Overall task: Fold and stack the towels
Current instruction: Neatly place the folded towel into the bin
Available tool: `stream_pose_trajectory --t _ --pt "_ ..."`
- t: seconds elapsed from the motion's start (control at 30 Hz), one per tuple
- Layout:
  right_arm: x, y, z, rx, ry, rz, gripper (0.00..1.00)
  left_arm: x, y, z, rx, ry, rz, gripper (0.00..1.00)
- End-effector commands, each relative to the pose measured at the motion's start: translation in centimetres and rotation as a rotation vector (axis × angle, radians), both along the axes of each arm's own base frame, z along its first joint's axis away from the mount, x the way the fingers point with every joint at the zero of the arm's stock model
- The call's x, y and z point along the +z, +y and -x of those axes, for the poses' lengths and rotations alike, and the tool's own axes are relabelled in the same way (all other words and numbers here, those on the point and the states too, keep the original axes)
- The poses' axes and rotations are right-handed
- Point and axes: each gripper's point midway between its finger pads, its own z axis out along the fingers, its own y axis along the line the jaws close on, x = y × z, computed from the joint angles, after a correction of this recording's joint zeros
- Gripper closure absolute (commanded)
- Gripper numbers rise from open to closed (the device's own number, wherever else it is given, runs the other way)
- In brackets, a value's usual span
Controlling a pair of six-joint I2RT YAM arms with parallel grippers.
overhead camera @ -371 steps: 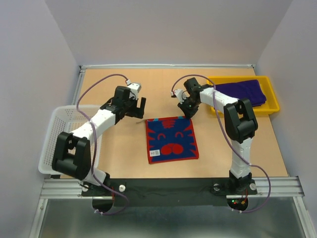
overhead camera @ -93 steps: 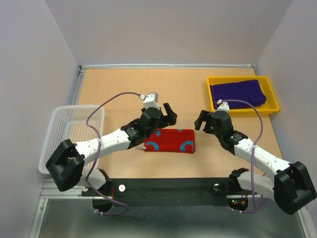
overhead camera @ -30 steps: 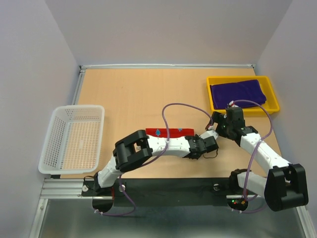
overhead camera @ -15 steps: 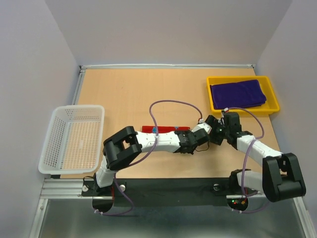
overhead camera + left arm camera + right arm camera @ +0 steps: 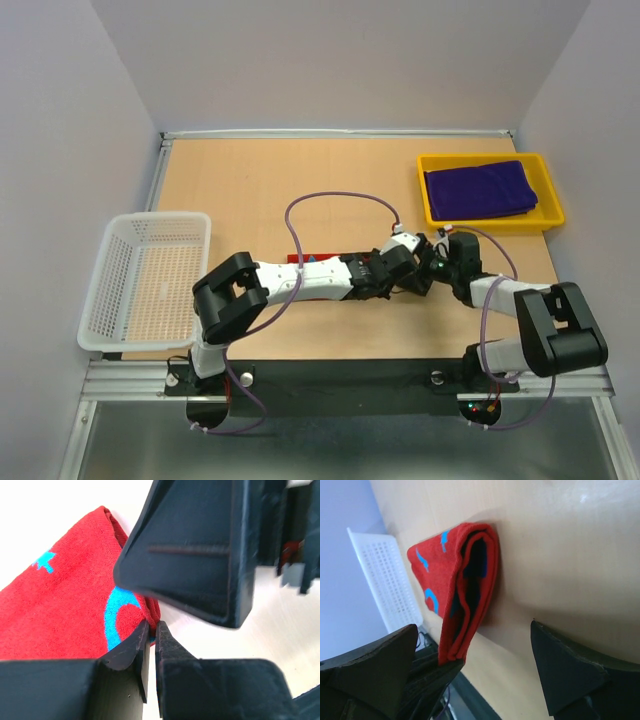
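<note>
Left gripper [image 5: 152, 630] nips the red towel [image 5: 60, 595] by its doubled end; right gripper [image 5: 474, 626] gapes wide just at its 3 o'clock. Towel lies folded on the table [image 5: 300, 190], centre-near. Best carry that end low toward 9 o'clock, layers aligned.

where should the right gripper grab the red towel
The free corner of the red towel's layered end, opposite the corner the left gripper pinches. Come from the right gripper's side, end-on: the stacked edges gape toward it.
</note>
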Motion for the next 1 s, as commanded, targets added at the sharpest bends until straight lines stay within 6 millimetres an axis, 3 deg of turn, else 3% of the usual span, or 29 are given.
stream_pose_trajectory --t 0.0,0.33,0.5,0.6,0.8,0.83,0.87,0.97 --pt "-1.0 1.2 0.8 0.010 0.041 -0.049 0.01 2.5 -0.2 -0.6 0.024 -0.032 0.069 1.00" --pt "-2.3 3.8 0.0 0.031 0.078 -0.081 0.05 2.2 -0.6 -0.5 0.028 -0.018 0.085 1.00" --pt "-3.5 5.0 0.2 0.047 0.108 -0.086 0.13 2.1 -0.9 -0.4 0.038 -0.004 0.101 1.00" --pt "-3.6 5.0 -0.2 0.046 0.096 -0.084 0.24 1.6 -1.1 -0.1 0.033 0.012 0.103 1.00" --pt "-3.2 5.4 -1.0 0.070 0.060 -0.079 0.69 0.7 -1.9 0.6 0.015 0.059 0.142 0.99" --pt "-3.2 5.4 -1.1 0.074 0.049 -0.072 0.76 0.7 -1.9 0.7 0.015 0.063 0.144 0.91" --pt "-3.3 5.4 -1.3 0.076 0.042 -0.067 0.89 0.6 -1.9 0.7 0.015 0.065 0.144 0.86" --pt "-3.5 5.5 -1.4 0.106 0.029 -0.045 1.00 1.3 -1.7 0.9 0.022 0.061 0.162 0.66"
